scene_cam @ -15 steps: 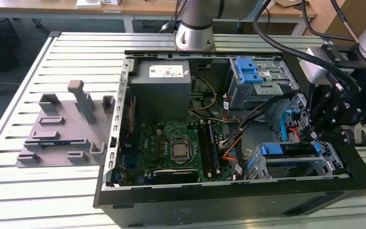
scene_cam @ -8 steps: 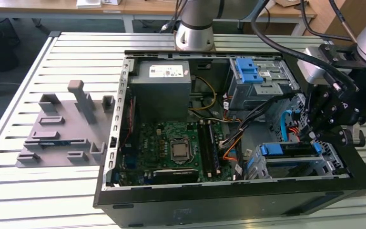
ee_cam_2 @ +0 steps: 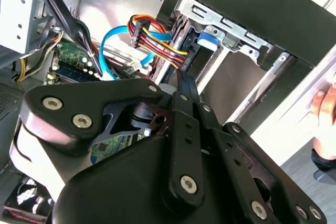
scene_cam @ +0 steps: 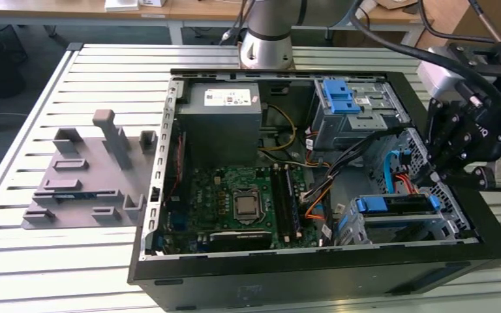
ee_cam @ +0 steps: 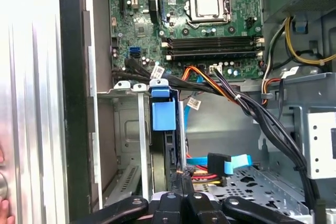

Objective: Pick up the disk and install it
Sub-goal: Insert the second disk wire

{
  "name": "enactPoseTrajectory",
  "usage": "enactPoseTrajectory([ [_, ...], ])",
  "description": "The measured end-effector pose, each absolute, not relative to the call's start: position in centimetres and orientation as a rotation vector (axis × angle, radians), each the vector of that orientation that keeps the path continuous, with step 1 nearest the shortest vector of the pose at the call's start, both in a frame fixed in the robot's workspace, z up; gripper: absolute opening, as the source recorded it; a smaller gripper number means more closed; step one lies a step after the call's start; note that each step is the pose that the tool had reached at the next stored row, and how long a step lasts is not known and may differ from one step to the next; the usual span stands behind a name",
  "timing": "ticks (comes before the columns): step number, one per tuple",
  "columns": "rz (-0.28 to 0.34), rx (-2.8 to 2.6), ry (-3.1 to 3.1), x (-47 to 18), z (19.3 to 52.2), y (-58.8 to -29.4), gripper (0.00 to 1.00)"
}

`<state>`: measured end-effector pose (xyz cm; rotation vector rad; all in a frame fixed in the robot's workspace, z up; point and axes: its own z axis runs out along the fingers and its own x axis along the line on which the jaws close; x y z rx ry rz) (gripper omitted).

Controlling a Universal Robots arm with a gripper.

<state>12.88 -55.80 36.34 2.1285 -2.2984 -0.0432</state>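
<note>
1. Nearest us, our pincer [ee_cam: 181,195] had its fingers drawn together, with nothing visibly between them.
2. Just beyond its tips, the disk [ee_cam: 169,153] stood edgewise in the drive bay [scene_cam: 407,218].
3. We judged the cables [ee_cam: 220,85] close by could snag the pincer.
</note>
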Motion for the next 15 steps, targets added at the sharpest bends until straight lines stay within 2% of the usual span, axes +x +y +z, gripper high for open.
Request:
enactPoseTrajectory([
  [15,-0.037,2.132,-2.302,10.9,37.7,-55.8,0.11],
])
